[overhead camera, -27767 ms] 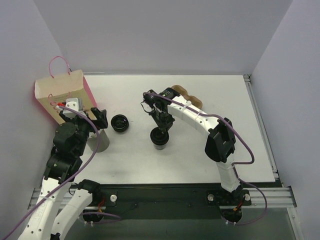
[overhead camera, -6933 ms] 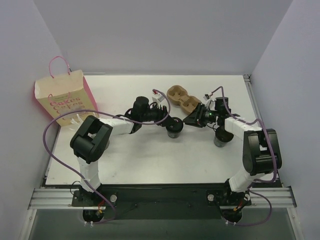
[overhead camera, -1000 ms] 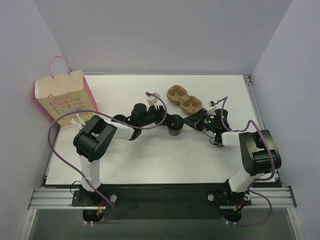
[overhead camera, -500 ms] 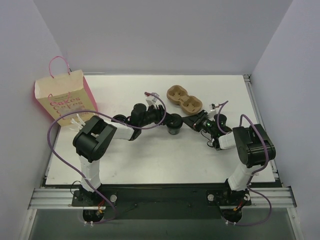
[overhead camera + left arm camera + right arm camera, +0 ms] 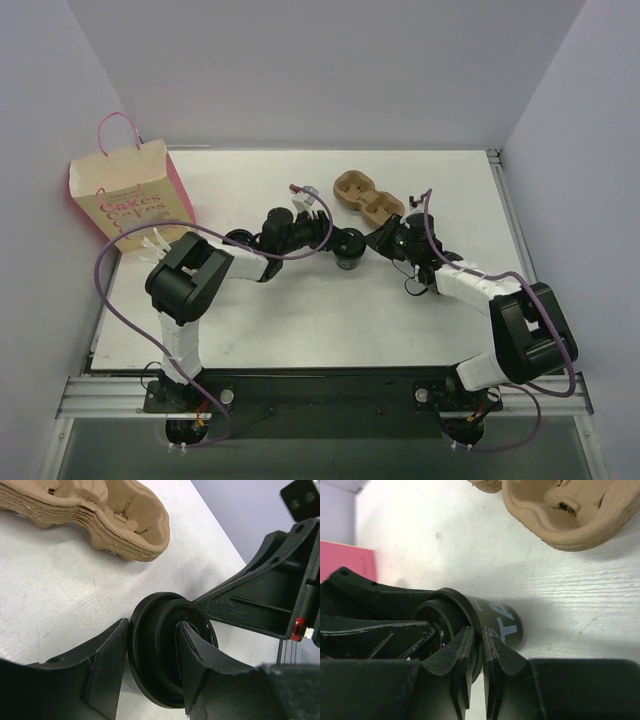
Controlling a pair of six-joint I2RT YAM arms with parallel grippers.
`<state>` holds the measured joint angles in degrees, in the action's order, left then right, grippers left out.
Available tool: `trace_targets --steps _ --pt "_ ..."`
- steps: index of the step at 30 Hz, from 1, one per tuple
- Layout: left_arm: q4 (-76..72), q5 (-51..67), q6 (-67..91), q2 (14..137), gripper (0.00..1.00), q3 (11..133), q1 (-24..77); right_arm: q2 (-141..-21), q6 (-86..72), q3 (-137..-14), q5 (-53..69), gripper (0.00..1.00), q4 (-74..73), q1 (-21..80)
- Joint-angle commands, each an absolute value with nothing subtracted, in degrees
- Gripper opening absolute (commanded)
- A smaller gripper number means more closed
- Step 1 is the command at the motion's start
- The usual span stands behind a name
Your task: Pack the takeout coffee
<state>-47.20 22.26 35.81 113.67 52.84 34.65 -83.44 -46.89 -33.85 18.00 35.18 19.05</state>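
The takeout coffee stands upright mid-table, a small dark-greyish cup with pale letters and a black lid. My left gripper reaches it from the left and is shut on the lid's rim, with one finger outside and one in the lid's hollow. My right gripper comes from the right and its fingers pinch the lid's rim on the opposite side. The right gripper's black body also shows in the left wrist view.
A stack of brown pulp cup carriers lies just behind the cup and close to both grippers. A tan and pink paper bag stands at the far left. A small dark object sits partly hidden under the right arm.
My right gripper has moved left, from beside the cup onto the lid's rim, and its arm has swung out. The left gripper has come down to the cup and shut on the lid's rim.
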Motion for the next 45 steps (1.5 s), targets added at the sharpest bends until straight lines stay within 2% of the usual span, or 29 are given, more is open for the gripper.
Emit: trace_targets --steps 1,6,17,24,29,36,45 --pt "-14.9 18.1 27.5 123.5 0.52 45.2 36.6 -84.6 -32.9 -36.9 14.3 0.14 4.8 25.3" --pt "-15.9 18.5 28.0 124.4 0.52 45.3 36.6 -88.3 -33.0 -39.5 16.1 0.09 4.0 26.0" --pt "-17.1 18.1 28.1 125.1 0.52 43.8 36.6 -94.3 -42.3 -31.4 22.5 0.06 10.7 25.5" --pt "-17.4 18.4 27.9 125.0 0.52 43.9 36.6 -95.6 -48.5 -25.4 32.8 0.06 24.7 22.5" --pt "-15.5 18.2 26.3 124.9 0.52 45.0 36.4 -95.4 -51.1 -23.6 37.5 0.06 28.0 21.3" --pt "-15.3 20.2 23.3 124.6 0.52 45.9 35.8 -101.8 -61.7 -18.5 45.5 0.08 51.7 20.8" --pt "-9.5 18.5 21.1 124.2 0.52 49.4 35.2 -102.8 -65.2 -17.1 46.7 0.11 58.2 19.8"
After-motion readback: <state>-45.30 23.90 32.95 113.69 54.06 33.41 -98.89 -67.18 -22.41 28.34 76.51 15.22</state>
